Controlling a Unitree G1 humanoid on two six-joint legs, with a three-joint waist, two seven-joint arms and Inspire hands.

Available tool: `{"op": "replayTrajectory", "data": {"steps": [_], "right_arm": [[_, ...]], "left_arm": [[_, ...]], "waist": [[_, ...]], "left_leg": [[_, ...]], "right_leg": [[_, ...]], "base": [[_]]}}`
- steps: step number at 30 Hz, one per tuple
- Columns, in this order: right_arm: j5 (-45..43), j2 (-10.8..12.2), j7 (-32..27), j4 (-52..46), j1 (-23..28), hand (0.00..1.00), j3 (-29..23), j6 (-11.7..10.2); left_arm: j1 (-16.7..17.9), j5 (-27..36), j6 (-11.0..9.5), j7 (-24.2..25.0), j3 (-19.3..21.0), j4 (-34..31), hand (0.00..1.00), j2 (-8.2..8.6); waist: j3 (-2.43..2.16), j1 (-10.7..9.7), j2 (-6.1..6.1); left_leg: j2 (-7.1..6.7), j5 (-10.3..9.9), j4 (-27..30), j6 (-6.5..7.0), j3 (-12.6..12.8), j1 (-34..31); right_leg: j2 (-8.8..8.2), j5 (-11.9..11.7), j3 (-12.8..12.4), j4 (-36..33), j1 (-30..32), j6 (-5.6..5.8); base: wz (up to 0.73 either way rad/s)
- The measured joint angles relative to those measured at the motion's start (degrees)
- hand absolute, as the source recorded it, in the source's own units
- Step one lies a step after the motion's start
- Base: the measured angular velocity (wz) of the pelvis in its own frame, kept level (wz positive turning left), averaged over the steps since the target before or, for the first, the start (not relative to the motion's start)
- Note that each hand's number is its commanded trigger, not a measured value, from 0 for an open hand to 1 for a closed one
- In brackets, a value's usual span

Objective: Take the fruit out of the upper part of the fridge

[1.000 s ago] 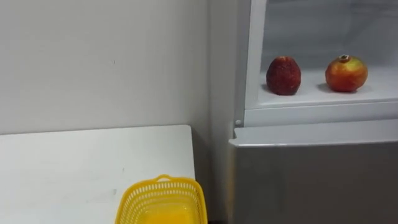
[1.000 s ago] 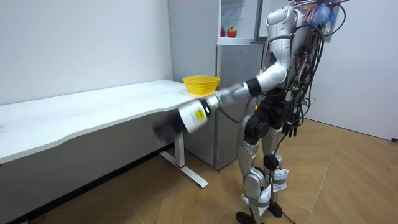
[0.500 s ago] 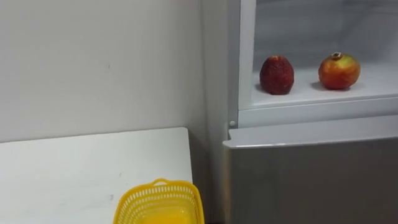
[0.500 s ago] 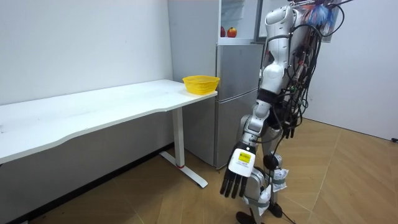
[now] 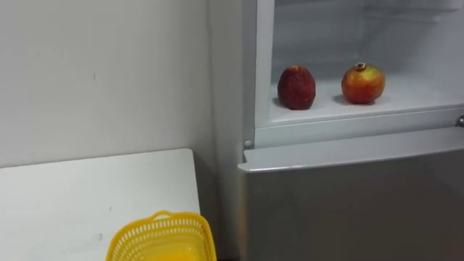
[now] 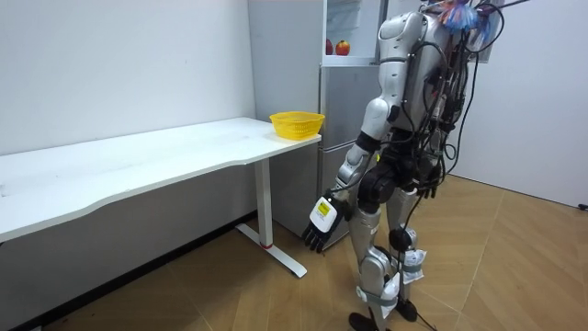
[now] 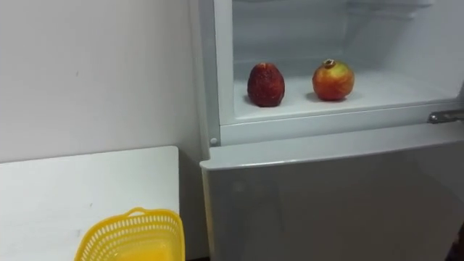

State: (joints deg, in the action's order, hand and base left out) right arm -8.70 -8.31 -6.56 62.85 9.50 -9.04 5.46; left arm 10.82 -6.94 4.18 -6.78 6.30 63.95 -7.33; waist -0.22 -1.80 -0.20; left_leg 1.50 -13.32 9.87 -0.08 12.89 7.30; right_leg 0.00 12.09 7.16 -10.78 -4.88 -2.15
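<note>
You find the left hand point(image 6: 322, 219) hanging low beside the robot's leg, its fingers point(image 6: 313, 241) straight, loosely spread and holding nothing. Ahead, the yellow basket point(image 5: 161, 235) sits on the counter point(image 5: 72, 199) at the corner nearest the fridge point(image 5: 348, 196). Beyond, on the shelf point(image 5: 413, 98) of the open upper compartment, a dark red fruit point(image 5: 296, 88) stands left of a red-and-yellow fruit point(image 5: 362, 83), the two apart.

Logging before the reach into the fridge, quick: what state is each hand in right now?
Left hand: open, fingers relaxed, holding nothing, hanging low.
Right hand: cannot be told.
</note>
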Motion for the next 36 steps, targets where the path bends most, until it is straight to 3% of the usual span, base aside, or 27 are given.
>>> {"op": "replayTrajectory", "data": {"steps": [3,7,10,12,15,19,20,26,30,32,36], "right_arm": [[3.0,0.3,-2.1,-8.8,0.0,0.00,-0.1,-2.1],[4.1,2.5,-4.8,-30.6,2.4,0.00,0.9,-3.0],[4.8,4.0,-6.2,-43.9,5.4,0.00,1.2,-5.6],[4.7,4.0,-7.4,-49.8,6.7,0.00,1.3,-6.7],[4.0,3.9,-9.8,-57.2,8.0,0.00,1.2,-8.5],[3.9,3.8,-12.4,-68.3,8.7,0.00,1.3,-9.8],[3.7,3.8,-13.3,-71.0,8.7,0.00,1.5,-10.7],[2.3,3.5,-17.5,-80.8,8.6,0.00,3.2,-13.8],[-0.7,3.4,-19.0,-83.9,8.5,0.00,3.4,-14.4],[-1.6,3.3,-19.1,-85.6,8.3,0.00,3.6,-15.7],[-3.3,0.6,-20.1,-86.8,7.9,0.00,5.7,-16.7]], "left_arm": [[0.9,0.0,-1.2,-0.3,-0.5,0.2,0.00,-0.15],[2.3,-0.1,-1.6,-0.6,-1.0,0.0,0.00,-0.30],[3.7,-0.1,-1.9,-0.6,-0.9,-1.3,0.00,-0.26],[4.1,-0.1,-2.6,-0.7,-0.9,-1.7,0.00,-0.24],[4.9,-0.8,-3.7,-1.4,-0.9,-1.5,0.00,-0.25],[5.0,-0.7,-4.6,-1.4,-2.2,-1.4,0.00,-0.25],[5.0,-0.7,-4.7,-1.4,-2.6,-1.3,0.00,-0.28],[4.8,-0.5,-6.1,-1.3,-5.5,2.4,0.00,-0.68],[4.5,-0.9,-6.3,-0.5,-6.0,4.8,0.00,-0.84],[4.4,-1.3,-6.3,0.4,-6.0,5.4,0.00,-1.04],[3.8,-1.3,-6.7,1.2,-6.0,6.0,0.00,-1.08]], "waist": [[0.05,0.4,-0.14],[-0.04,0.1,-0.24],[0.00,0.2,-0.17],[0.06,0.1,0.14],[-0.29,0.0,0.47],[-0.29,-1.0,1.11],[-0.13,-1.0,0.79],[-0.21,-1.2,0.74],[-0.19,-0.8,0.61],[-0.18,-0.6,0.61],[-0.17,0.4,0.58]], "left_leg": [[0.00,0.0,0.0,0.00,0.2,0.1],[0.03,0.0,0.0,0.00,0.3,-0.7],[0.02,0.0,0.1,0.00,0.4,-0.8],[0.03,0.0,0.0,-0.01,1.1,-0.9],[0.08,0.0,-0.1,-0.01,1.7,-1.0],[0.03,0.0,-0.3,-0.01,2.0,-1.0],[0.02,0.0,-0.3,-0.01,2.0,-0.9],[0.11,0.0,-0.3,-0.01,2.6,-0.9],[0.09,0.0,-0.3,-0.01,2.6,-1.0],[0.09,0.0,-0.3,-0.01,2.6,-1.0],[0.11,0.0,-0.3,-0.01,2.6,-0.9]], "right_leg": [[0.19,0.0,-0.7,0.1,0.3,0.04],[0.19,0.0,-0.6,0.1,1.1,0.02],[0.16,0.0,-0.6,0.2,1.1,0.02],[0.14,0.0,-0.9,0.4,1.3,0.02],[0.24,-0.1,-1.7,0.1,1.8,0.04],[0.33,-0.2,-2.2,-0.1,2.0,0.18],[0.37,-0.2,-2.4,-0.1,2.0,0.19],[0.51,-0.2,-2.5,0.1,2.0,0.18],[0.49,-0.2,-2.5,0.1,2.1,0.18],[0.49,-0.2,-2.5,0.2,2.2,0.18],[0.84,-0.2,-2.5,0.1,2.1,0.18]], "base": [[-0.04],[0.01],[0.00],[-0.08],[-0.15],[-0.05],[-0.07],[-0.01],[0.00],[0.00],[-0.02]]}}
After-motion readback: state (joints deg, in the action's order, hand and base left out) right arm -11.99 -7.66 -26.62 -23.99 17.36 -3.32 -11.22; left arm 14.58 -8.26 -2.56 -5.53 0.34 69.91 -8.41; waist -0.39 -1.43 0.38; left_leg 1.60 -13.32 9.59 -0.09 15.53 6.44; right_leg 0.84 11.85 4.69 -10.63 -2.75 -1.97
